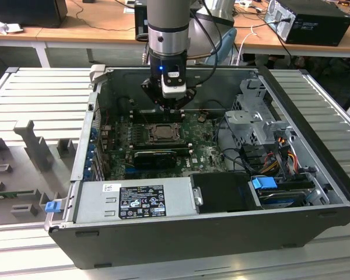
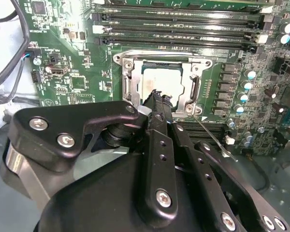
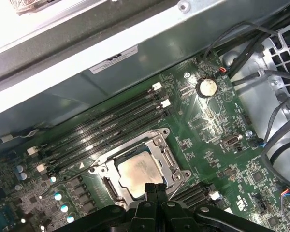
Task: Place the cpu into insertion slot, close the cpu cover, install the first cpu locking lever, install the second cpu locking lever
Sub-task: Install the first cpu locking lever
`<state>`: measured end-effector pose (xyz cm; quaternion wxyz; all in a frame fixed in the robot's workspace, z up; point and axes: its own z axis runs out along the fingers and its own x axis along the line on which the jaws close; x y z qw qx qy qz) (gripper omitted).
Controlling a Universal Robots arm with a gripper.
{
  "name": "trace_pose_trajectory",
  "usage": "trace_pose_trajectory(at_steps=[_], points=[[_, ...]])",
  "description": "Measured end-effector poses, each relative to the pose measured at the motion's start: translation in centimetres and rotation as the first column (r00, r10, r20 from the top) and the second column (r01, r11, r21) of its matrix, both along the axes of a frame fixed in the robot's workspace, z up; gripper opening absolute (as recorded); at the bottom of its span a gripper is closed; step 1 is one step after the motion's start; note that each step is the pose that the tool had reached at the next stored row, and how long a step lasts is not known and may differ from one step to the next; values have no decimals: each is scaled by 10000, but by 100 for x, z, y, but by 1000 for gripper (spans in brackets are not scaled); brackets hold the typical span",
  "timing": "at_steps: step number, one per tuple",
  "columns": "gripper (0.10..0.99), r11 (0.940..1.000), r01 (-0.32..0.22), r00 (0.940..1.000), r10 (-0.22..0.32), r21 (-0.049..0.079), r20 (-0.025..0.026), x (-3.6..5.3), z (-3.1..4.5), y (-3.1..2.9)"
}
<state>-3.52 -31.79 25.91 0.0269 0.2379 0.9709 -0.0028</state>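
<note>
The cpu [image 2: 162,79] [image 3: 137,170], a pale metal square, lies in the insertion slot [image 1: 162,132] on the green motherboard. The cpu cover [image 2: 127,73] [image 3: 160,144], a grey metal frame, lies flat around it. My gripper [image 2: 157,96] [image 3: 155,189] [image 1: 175,107] hovers just above one edge of the socket with its two black fingers pressed together and nothing between them. A thin wire locking lever [image 2: 211,134] sticks out at an angle from a socket corner beside the fingers.
The open computer case [image 1: 181,236] stands on a slatted metal table. Black memory slots [image 2: 179,21] [image 3: 106,128] run along one side of the socket. A power supply [image 1: 137,201], drive cage [image 1: 254,116] and loose cables [image 3: 275,140] crowd the case.
</note>
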Motion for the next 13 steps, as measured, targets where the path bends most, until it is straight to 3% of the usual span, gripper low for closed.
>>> trace_pose_trajectory(at_steps=[5,8,9,13], points=[[106,9971,-761,9971,761,-3,0,0,0,0],[106,9879,-1549,9879,1549,-4,-1,0,-1,0],[106,9822,-1878,9822,1878,-3,0,0,-1,0],[106,9740,-2264,9740,2264,-3,0,0,-1,0]])
